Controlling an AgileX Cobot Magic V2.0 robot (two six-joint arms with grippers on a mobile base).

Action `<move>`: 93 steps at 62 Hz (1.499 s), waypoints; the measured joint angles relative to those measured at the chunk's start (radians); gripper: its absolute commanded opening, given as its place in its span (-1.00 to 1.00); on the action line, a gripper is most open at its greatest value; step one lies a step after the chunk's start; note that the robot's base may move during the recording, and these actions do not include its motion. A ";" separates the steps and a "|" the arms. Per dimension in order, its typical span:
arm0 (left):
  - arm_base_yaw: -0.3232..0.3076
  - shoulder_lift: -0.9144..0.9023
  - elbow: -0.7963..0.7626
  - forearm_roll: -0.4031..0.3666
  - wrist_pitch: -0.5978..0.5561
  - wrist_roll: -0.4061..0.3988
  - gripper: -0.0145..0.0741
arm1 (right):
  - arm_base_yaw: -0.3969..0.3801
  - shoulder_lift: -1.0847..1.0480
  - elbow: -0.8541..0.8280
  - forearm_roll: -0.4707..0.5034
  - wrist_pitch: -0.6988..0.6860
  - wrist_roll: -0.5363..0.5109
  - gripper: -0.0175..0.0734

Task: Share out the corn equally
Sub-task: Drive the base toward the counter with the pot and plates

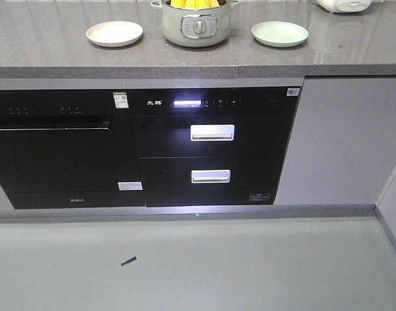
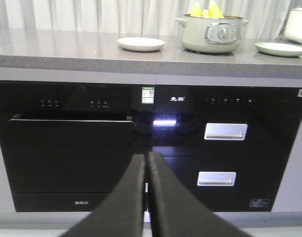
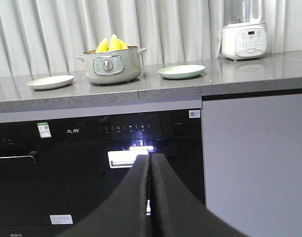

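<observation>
Yellow corn [image 1: 195, 3] cobs stand upright in a pale green pot [image 1: 198, 26] at the middle of the grey counter; their tips also show as the corn [image 2: 206, 10] and the corn [image 3: 111, 44] in the wrist views. A cream plate [image 1: 114, 33] lies left of the pot and a light green plate [image 1: 279, 34] right of it. Both plates hold nothing. My left gripper [image 2: 146, 157] is shut with nothing in it, low in front of the black oven fronts. My right gripper [image 3: 150, 158] is likewise shut and holds nothing, far below the counter.
Black built-in appliances [image 1: 146, 146] with two silver drawer handles [image 1: 212, 132] fill the cabinet front under the counter edge [image 1: 185, 72]. A white blender base [image 3: 243, 42] stands at the counter's far right. Grey cabinet panel [image 1: 343, 139] is to the right, curtains behind.
</observation>
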 measured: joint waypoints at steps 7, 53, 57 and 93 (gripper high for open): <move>0.000 0.000 0.000 0.000 0.000 0.000 -0.69 | 0.000 0.000 0.000 0.000 0.000 0.000 -0.63; 0.000 0.000 0.000 0.000 0.000 0.000 -0.69 | 0.000 0.000 0.000 0.000 0.000 0.000 -0.63; 0.000 0.000 0.000 0.000 0.000 0.000 -0.69 | 0.000 0.000 0.000 0.000 0.000 0.000 -0.63; 0.000 0.000 0.000 0.000 0.000 0.000 -0.69 | 0.000 0.000 0.000 0.000 0.000 0.000 -0.63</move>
